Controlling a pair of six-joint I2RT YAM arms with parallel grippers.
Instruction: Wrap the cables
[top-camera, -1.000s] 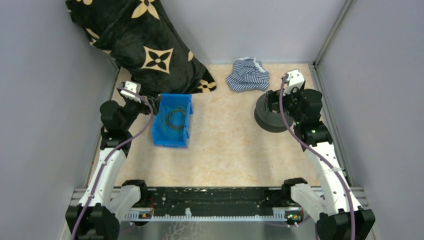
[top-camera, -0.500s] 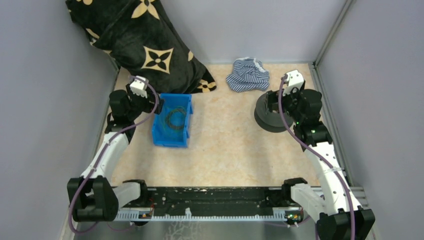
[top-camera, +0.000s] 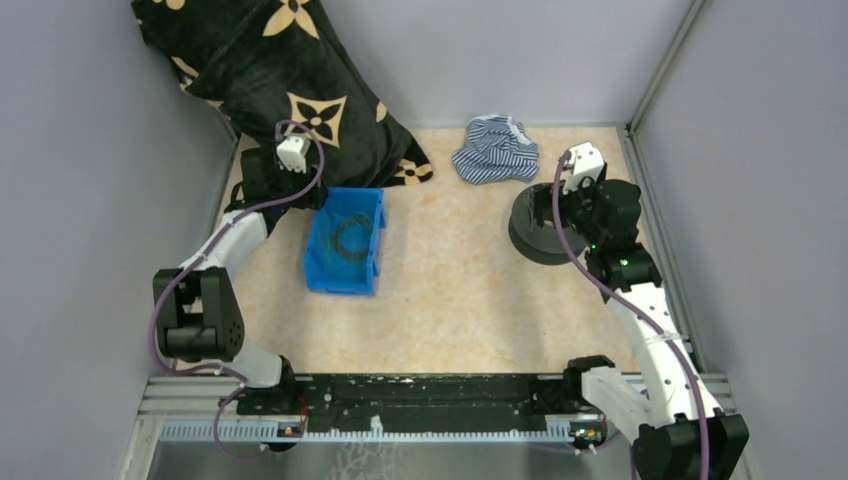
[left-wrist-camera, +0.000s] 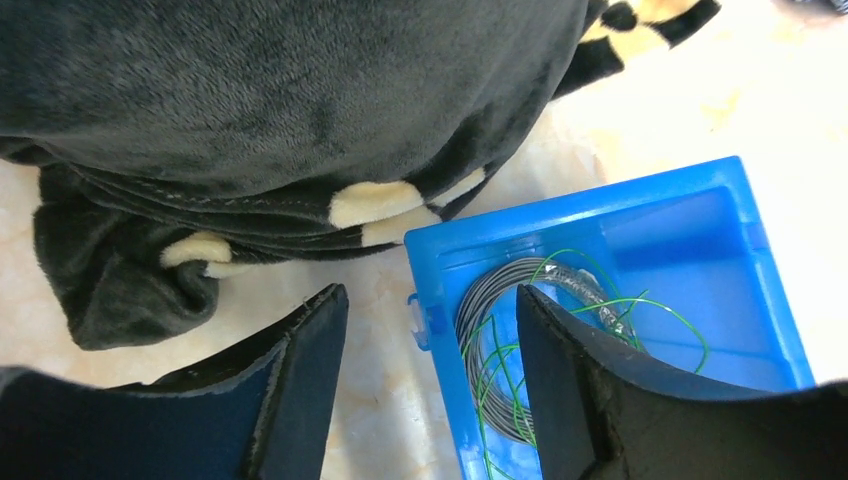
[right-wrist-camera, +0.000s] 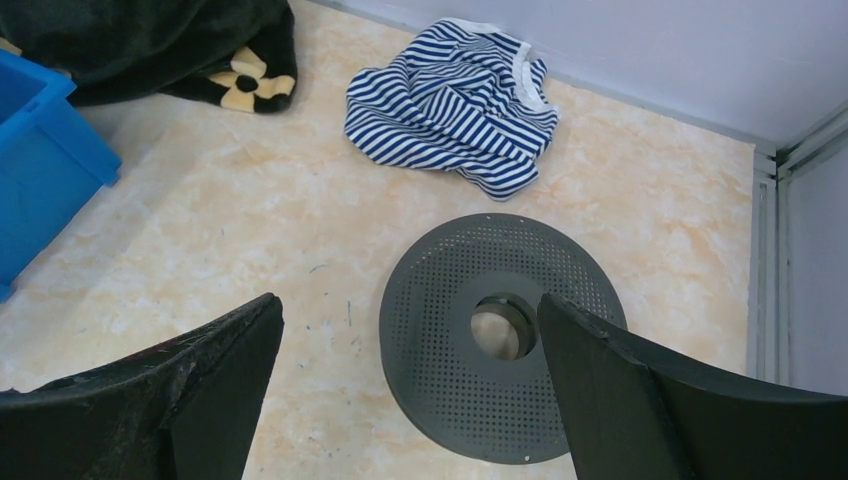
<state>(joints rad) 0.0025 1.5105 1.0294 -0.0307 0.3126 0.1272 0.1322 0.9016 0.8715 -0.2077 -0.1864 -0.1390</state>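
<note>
The cables lie as a loose grey coil tangled with thin green wire inside a blue bin; from above the cables sit in the bin's far half. My left gripper hangs open over the bin's far left corner. One finger is outside the wall, the other above the coil, and it holds nothing. From above, the left gripper is at the bin's far left edge. My right gripper is open and empty above a black perforated spool; from above, the right gripper partly hides the spool.
A black blanket with cream flowers is heaped at the back left, touching the bin's far end, and fills the upper part of the left wrist view. A blue-and-white striped shirt lies at the back. Grey walls enclose three sides.
My left arm has reached forward and right, bringing its gripper over the bin's far left corner, and its jaws have narrowed somewhat. The right arm has barely moved.
</note>
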